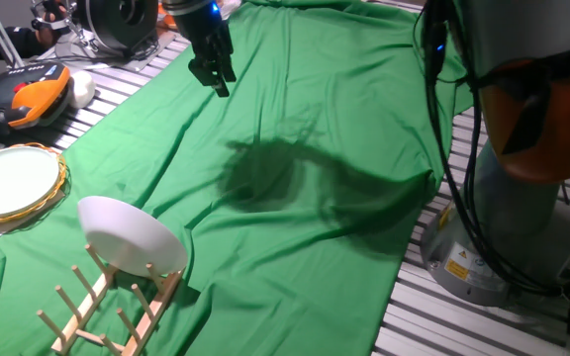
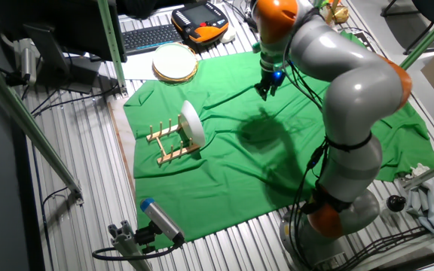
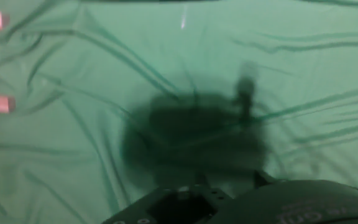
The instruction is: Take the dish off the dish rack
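The dish (image 1: 135,235) stands on its edge in the dish rack (image 1: 107,311), leaning a little between the upright wooden pegs, at the near-left part of the green cloth (image 1: 295,178) in one fixed view; the other fixed view shows the same white plate (image 2: 191,124) upright at one end of the rack (image 2: 173,144). It is a smooth, glossy, stiff plate, so I judge it slippery and breakable, not heavy, and it should not bend at all in the fingers. The best place to take it seems the free upper rim, which rises clear above the pegs, with one finger on each face, and then lift it straight up so it does not catch on the dowels or pull the light rack with it. The gripper (image 1: 212,69) hangs high over the cloth, well apart from the dish, holding nothing; its fingers are about half open. Beside the cloth lies another plate with a golden woven rim (image 1: 13,186), and farther an orange hand controller (image 1: 28,97).
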### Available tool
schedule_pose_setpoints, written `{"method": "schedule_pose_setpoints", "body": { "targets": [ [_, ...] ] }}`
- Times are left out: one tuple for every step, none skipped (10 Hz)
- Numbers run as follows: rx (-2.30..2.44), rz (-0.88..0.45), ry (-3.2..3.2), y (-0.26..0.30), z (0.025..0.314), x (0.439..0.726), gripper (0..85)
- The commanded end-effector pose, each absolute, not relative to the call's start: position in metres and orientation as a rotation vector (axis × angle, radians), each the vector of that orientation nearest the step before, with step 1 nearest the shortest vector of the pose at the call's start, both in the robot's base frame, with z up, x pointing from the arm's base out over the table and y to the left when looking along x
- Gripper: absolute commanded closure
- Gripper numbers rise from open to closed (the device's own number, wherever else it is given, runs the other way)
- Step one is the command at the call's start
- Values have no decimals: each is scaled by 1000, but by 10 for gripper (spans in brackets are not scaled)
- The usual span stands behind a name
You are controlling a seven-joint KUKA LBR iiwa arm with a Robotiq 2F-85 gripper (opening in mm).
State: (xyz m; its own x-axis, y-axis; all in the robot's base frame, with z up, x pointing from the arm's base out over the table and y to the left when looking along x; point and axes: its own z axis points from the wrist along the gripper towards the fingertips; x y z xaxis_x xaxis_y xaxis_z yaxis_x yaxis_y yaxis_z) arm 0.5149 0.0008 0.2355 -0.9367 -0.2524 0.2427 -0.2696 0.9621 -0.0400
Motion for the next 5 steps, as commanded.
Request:
{"method": "schedule_pose_setpoints", "body": {
  "targets": [
    [467, 116, -2865, 1, 236, 515, 850],
    [479, 113, -2865, 1, 236, 515, 850],
    [481, 113, -2864, 1, 236, 515, 850],
    [510, 102, -2858, 1, 236, 515, 850],
    [514, 101, -2856, 1, 236, 515, 850]
  ]
}}
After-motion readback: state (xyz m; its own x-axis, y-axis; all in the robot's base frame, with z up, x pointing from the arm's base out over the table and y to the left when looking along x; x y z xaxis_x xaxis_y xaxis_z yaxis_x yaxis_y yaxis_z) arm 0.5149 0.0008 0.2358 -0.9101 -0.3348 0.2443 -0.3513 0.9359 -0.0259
